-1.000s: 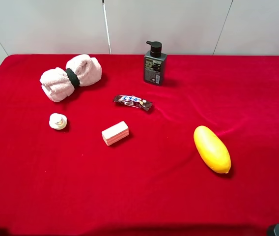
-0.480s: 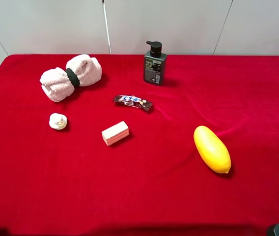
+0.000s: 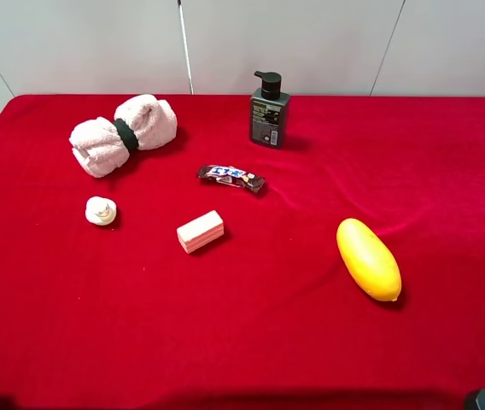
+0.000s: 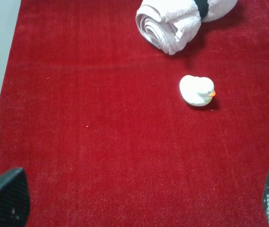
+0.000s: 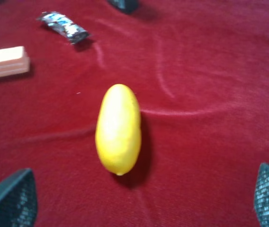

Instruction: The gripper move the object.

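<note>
The candy bar [image 3: 231, 178], dark brown with a white, blue and red label, lies flat on the red cloth near the middle back. It also shows in the right wrist view [image 5: 64, 26], far from the fingers. My left gripper [image 4: 139, 198] is open and empty, low over the cloth near the front left, with a small white duck [image 4: 197, 90] ahead of it. My right gripper [image 5: 140, 196] is open and empty near the front right, with the yellow oval fruit [image 5: 118, 126] just ahead of it. In the high view only dark arm bits show at the bottom corners.
A rolled pink towel [image 3: 123, 134] lies at the back left. A black pump bottle [image 3: 269, 113] stands at the back middle. A pink block [image 3: 200, 231] lies in front of the candy bar. The white duck [image 3: 100, 210] and the yellow fruit [image 3: 368, 259] sit on the red cloth [image 3: 251, 342].
</note>
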You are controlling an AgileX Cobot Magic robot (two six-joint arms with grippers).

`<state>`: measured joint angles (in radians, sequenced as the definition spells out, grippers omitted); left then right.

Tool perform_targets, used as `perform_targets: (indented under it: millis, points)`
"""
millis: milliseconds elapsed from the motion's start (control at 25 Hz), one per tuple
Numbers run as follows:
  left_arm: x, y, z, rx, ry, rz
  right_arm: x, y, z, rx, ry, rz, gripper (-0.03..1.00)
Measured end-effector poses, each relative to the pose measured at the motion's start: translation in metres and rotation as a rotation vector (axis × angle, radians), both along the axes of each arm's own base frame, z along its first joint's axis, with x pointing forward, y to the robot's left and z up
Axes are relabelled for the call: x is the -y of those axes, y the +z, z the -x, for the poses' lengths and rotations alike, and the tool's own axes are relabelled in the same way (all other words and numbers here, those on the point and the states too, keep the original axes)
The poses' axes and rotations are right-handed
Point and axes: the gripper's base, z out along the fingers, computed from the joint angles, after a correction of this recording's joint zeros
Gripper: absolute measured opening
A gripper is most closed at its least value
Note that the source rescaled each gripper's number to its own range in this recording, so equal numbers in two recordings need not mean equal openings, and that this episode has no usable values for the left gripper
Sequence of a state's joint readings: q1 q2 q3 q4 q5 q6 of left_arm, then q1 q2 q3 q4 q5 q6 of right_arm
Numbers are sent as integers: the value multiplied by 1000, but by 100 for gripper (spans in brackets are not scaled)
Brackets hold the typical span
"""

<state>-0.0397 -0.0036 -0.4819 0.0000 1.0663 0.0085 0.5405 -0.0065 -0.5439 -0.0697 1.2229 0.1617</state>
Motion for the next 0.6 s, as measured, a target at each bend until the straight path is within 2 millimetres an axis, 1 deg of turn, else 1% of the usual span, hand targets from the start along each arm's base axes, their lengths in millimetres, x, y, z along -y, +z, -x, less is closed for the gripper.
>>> perform_targets:
  millis: [240,320,600]
  points:
    - [0,0,0,0,0,0,-2,0,2,0,-153,0,100]
    - [0,0,0,0,0,0,-3,0,3,0,-236,0,100]
    - [0,0,0,0,0,0,-6,0,5,0,-390,0,100]
